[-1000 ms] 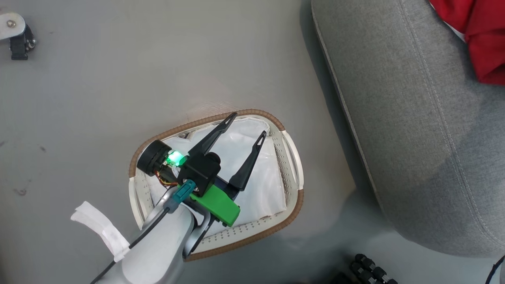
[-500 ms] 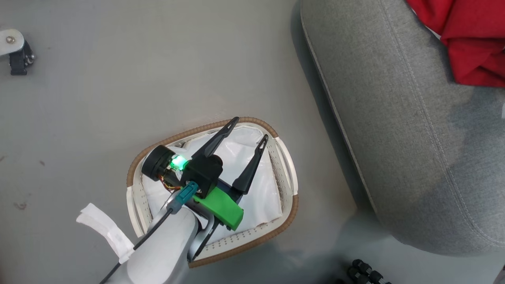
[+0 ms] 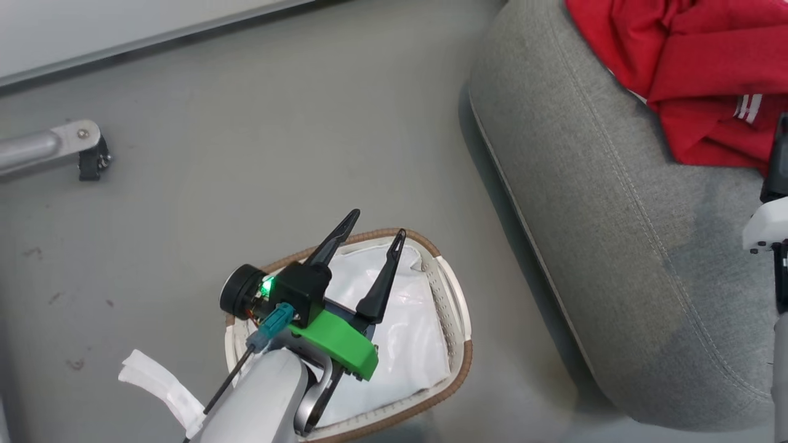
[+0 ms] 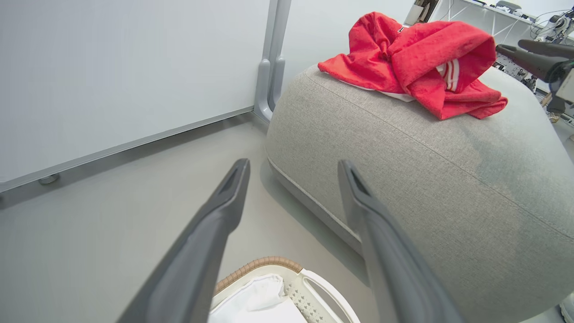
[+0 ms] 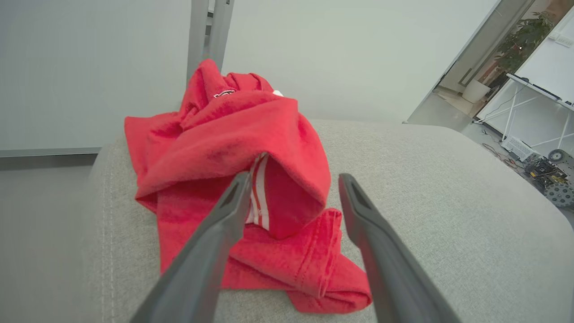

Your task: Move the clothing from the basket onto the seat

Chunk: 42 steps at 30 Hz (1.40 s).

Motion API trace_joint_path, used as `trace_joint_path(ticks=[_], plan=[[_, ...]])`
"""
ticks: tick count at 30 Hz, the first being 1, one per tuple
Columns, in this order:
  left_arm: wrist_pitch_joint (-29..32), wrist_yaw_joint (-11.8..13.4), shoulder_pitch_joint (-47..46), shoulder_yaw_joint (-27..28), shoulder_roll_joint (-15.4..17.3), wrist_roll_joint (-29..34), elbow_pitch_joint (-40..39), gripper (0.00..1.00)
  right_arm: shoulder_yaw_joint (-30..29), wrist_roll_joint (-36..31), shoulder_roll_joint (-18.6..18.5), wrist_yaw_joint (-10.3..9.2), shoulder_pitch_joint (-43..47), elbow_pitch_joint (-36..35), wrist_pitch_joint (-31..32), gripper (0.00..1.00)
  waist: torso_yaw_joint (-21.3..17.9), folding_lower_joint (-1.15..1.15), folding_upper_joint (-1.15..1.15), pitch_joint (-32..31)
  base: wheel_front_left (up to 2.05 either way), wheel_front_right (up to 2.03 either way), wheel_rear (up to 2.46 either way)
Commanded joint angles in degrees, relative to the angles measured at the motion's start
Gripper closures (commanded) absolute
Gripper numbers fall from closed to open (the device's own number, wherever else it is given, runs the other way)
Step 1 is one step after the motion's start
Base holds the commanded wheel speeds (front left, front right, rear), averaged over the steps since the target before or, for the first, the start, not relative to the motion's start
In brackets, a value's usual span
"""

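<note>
The red clothing (image 3: 677,80) with white stripes lies in a crumpled heap on the grey seat (image 3: 615,246), at its far right. The white basket (image 3: 454,295) with a brown rim stands on the floor left of the seat, and its white liner (image 3: 406,332) lies inside. My left gripper (image 3: 377,223) hangs open above the basket with nothing between its fingers; its tips reach past the far rim. In the right wrist view my right gripper (image 5: 293,177) is open just short of the clothing (image 5: 233,148), apart from it, above the seat (image 5: 448,202).
A metal leg with a black caster (image 3: 80,147) stands on the grey floor at the far left. A white wall panel (image 4: 125,76) and a metal post (image 4: 269,67) rise behind the seat (image 4: 403,179). My right arm (image 3: 766,215) is at the right edge.
The head camera has tilted up, so more of the clothing, the wall's foot and my right arm have come into view. The left gripper stays open over the basket.
</note>
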Motion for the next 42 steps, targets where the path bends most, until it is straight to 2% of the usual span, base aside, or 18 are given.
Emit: trace_joint_path(ticks=[1, 7, 17, 22, 30, 42], plan=[[-0.04, -0.15, 1.46, 1.01, -0.36, -0.56, -0.16, 0.0, 0.55, -0.41, 0.08, -0.06, 1.07, -0.02, -0.09, 0.0, 1.75, 0.0, 0.0, -5.0, 0.0, 0.0, 0.0], [-0.04, -0.14, 4.96, 6.7, -1.4, -0.61, -0.76, 0.0, 4.08, -0.17, 0.42, -0.06, 1.3, -0.26, -0.1, 0.0, 4.17, 0.0, 0.0, -10.55, 0.0, 0.0, 0.0], [-0.04, 0.02, 12.29, 17.97, -2.5, 0.06, -2.29, 0.0, 9.11, 2.53, 5.01, -0.06, 4.8, -0.43, -0.1, 0.0, 9.22, 0.0, 0.0, -17.24, 0.0, 0.0, 0.0], [-0.03, 0.3, 16.37, 22.51, -2.71, 0.3, -3.18, 0.0, 13.91, 5.18, 6.68, -0.06, 8.23, -0.82, -0.1, 0.0, 11.12, 0.0, 0.0, -19.63, 0.0, 0.0, 0.0], [-0.03, 1.98, 21.01, 25.4, -2.72, -0.69, -4.19, 0.0, 20.21, 12.36, 7.13, -0.06, 14.13, -3.3, -0.1, 0.0, 13.44, 0.0, 0.0, -22.25, 0.0, 0.0, 0.0], [-0.03, 3.48, 26.48, 26.47, -2.73, -2.26, -6.98, 0.0, 22.54, 17.39, 7.2, -0.06, 23.85, -6.85, -0.1, 0.0, 14.8, 0.0, 0.0, -24.18, 0.0, 0.0, 0.0]])
